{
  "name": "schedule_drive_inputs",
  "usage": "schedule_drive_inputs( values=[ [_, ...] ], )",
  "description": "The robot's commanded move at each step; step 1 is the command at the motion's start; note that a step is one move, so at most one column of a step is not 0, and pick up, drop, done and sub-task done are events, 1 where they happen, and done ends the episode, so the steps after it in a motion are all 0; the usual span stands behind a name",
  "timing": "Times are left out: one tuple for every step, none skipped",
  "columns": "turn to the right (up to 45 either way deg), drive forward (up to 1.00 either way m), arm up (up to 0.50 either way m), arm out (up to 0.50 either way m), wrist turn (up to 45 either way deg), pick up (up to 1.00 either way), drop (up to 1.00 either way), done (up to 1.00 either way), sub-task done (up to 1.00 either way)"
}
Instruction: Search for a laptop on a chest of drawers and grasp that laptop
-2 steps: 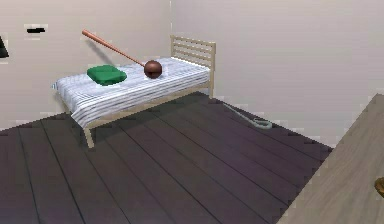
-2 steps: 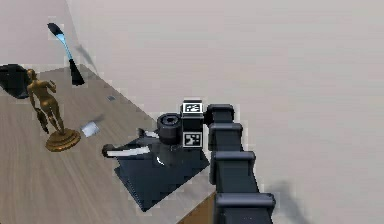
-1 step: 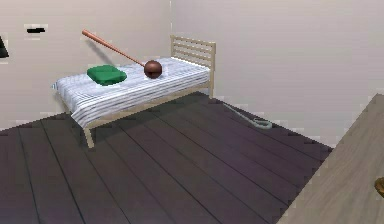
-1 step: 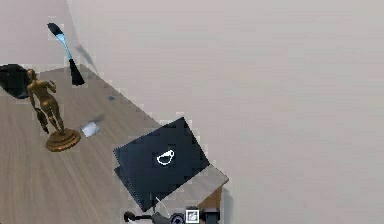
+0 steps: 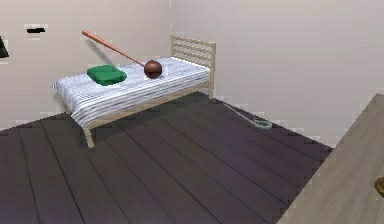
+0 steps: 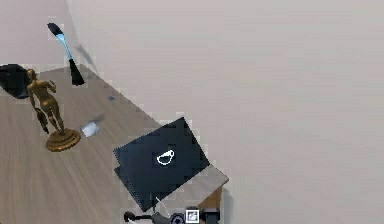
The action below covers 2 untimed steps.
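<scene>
A dark laptop with a white mark on its lid lies on the wooden top of a chest of drawers, near that top's right end. At the arm side view's bottom edge, just below the laptop, is my gripper, with one small white marker square on its right part. The laptop lies right behind the gripper's far end, so I cannot tell whether it holds anything. A corner of the same wooden top fills the forward view's lower right.
On the top stand a bronze figure statue, a black desk lamp with a blue middle, a dark object at the left edge and a small pale thing. Ahead is a bed with a green pillow, a brown ball and a bat, then dark floor.
</scene>
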Motion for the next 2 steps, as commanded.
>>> schedule_drive_inputs(
  values=[
    [0.0, 0.00, 0.10, 0.00, 0.0, 0.00, 0.00, 0.00, 0.00],
    [0.0, 0.00, 0.00, 0.00, 0.0, 0.00, 0.00, 1.00, 0.00]
  ],
)
